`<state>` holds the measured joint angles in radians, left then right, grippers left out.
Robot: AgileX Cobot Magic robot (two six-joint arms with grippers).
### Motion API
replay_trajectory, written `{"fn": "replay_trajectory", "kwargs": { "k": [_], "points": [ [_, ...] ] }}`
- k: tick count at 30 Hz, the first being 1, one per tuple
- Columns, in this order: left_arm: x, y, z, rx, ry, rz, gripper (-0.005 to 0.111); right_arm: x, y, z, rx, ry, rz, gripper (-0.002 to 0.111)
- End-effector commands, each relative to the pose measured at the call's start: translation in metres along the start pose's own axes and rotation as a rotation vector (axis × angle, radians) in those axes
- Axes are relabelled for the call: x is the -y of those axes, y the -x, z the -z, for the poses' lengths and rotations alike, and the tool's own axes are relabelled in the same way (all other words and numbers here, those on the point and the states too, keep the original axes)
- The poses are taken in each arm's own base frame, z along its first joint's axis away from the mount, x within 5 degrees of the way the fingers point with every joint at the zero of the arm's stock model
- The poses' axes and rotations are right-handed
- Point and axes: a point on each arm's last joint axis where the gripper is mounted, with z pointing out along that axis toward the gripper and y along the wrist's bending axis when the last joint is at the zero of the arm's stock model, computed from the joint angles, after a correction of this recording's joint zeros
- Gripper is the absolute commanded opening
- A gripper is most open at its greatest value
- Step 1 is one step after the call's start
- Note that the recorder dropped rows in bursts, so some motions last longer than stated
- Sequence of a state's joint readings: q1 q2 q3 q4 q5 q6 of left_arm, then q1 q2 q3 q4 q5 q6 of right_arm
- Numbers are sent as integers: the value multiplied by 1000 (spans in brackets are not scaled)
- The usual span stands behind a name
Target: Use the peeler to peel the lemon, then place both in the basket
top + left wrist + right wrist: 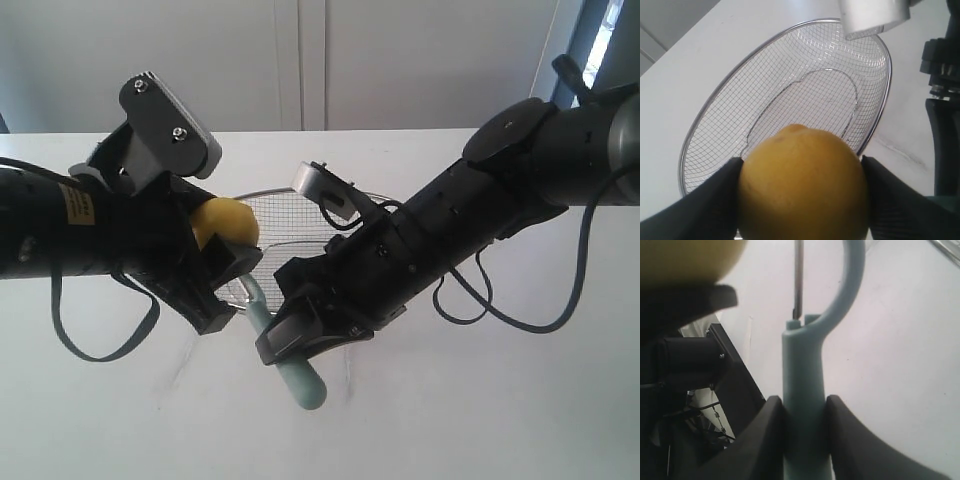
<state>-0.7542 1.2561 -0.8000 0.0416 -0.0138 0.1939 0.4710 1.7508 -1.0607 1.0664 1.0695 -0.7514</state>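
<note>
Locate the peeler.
Centre of the exterior view: the peeler is clamped by its handle in the fingers of the right gripper, head just below the lemon that the left gripper holds.

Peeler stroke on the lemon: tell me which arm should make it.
Right, most likely. The right gripper clamps the peeler by its handle, head toward the lemon; the left gripper only holds the lemon near the basket.

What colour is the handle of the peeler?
Pale teal. The peeler handle shows best in the right wrist view.
</note>
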Motion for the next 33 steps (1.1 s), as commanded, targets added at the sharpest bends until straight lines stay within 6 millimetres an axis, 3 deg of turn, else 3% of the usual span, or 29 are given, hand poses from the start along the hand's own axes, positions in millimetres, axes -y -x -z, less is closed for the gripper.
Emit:
{"fn": "replay_trajectory", "kwargs": {
  "k": [1,12,21,33],
  "points": [
    [2,-1,-5,-2,-7,30,0,0,0,0,7,8,5,0],
    [2,-1,-5,-1,-7,34,0,1,-1,0,0,2,2,0],
    [2,-1,-5,1,-6,34,0,-8,2,0,26,102,-44,0],
    [1,1,0,12,-3,28,0,-2,4,6,47,93,-63,0]
  ]
}}
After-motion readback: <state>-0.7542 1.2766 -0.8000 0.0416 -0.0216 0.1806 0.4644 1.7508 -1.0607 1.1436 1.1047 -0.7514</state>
